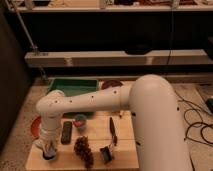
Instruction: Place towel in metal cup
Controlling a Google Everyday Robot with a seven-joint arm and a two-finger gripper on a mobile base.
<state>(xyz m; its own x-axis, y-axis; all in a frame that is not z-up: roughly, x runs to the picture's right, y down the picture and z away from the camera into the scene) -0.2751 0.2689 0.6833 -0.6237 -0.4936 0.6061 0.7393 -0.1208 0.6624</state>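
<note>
My white arm reaches down over the left front of the wooden table (122, 152). The gripper (49, 148) hangs at the table's left front corner, its tip right at a dark round object (49, 155) that may be the metal cup. It hides most of that object. I cannot make out a towel; it may be hidden by the gripper.
On the table are a black bar (66, 132), a small bluish cup (80, 121), a brown bumpy cluster (84, 150), a thin black tool (112, 130) and a small black item (105, 153). Behind stand a green tray (73, 86) and a red bowl (111, 84). A red plate (35, 126) is left.
</note>
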